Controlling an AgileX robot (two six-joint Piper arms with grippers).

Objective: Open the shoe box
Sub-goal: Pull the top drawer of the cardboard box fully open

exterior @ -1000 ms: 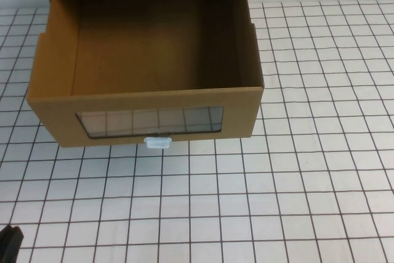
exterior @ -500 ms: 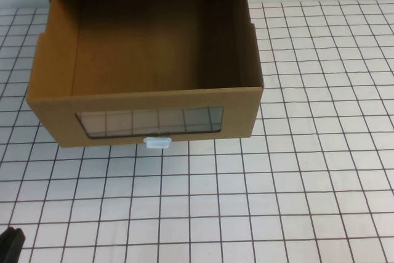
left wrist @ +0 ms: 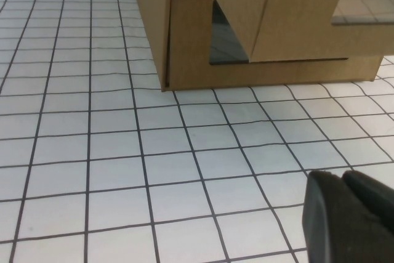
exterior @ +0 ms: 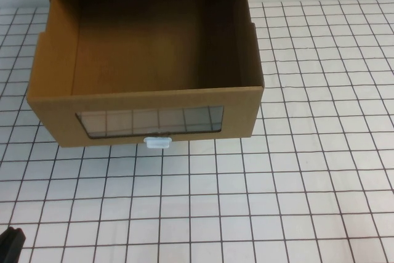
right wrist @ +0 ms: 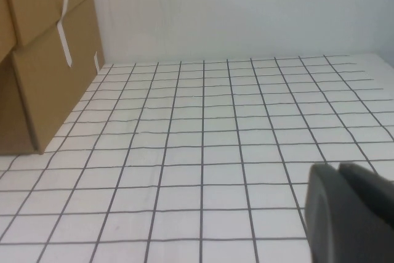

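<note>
The brown cardboard shoe box (exterior: 144, 118) stands at the back left of the gridded table, its drawer pulled out toward me and empty inside. Its front wall has a clear window (exterior: 149, 121) and a small white pull tab (exterior: 156, 142) below it. The box also shows in the left wrist view (left wrist: 258, 35) and in the right wrist view (right wrist: 43, 60). My left gripper (left wrist: 340, 180) is shut with nothing in it, low at the near left corner of the table (exterior: 11, 244), well short of the box. My right gripper (right wrist: 337, 170) is shut and empty, off to the box's right, outside the high view.
White table with a black grid (exterior: 295, 170) stretches in front of and to the right of the box. A pale wall (right wrist: 234, 10) rises behind the table.
</note>
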